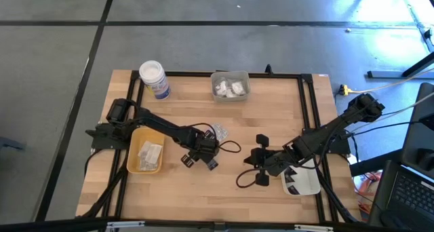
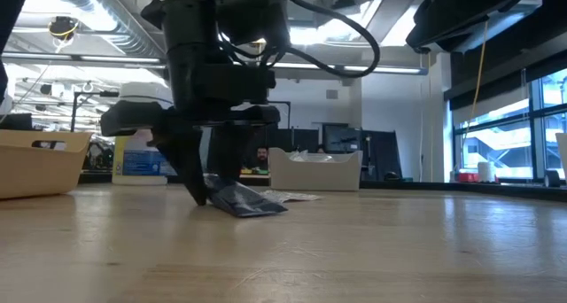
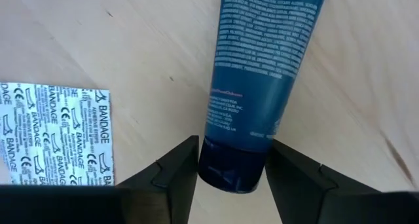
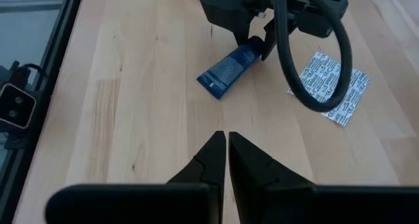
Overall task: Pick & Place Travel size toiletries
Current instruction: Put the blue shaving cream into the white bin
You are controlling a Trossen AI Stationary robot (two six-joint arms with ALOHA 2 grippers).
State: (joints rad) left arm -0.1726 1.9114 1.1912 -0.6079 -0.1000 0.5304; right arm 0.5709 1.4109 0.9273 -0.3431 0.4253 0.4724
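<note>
A dark blue tube [image 3: 262, 54] lies flat on the wooden table near its middle, also seen as the tube [image 4: 226, 68] in the right wrist view. My left gripper [image 3: 232, 145] points down over its cap end, fingers part open around it. Flat white bandage sachets [image 4: 330, 86] lie beside it. My right gripper [image 4: 226, 137] is shut, empty, hovering to the tube's right and holding nothing. The yellow tray [image 1: 133, 165] holds white packets, the clear tray [image 1: 230, 74] more white packets, and the white tray [image 1: 308, 186] dark items. My left gripper has the tube's cap end [image 3: 229, 168] between its two fingers, one finger [image 3: 180, 168] on each side. The fingers come from above, pointing down, and lie across the tube. The tube's body rests flat on the table [image 2: 252, 204].
A big white jar with a blue label [image 1: 154, 78] stands at the far left of the table. A black frame rail [image 1: 308, 117] runs around the table's edges. My right arm's cable [image 1: 247, 178] loops over the wood between the grippers. Bare wood lies toward the near edge.
</note>
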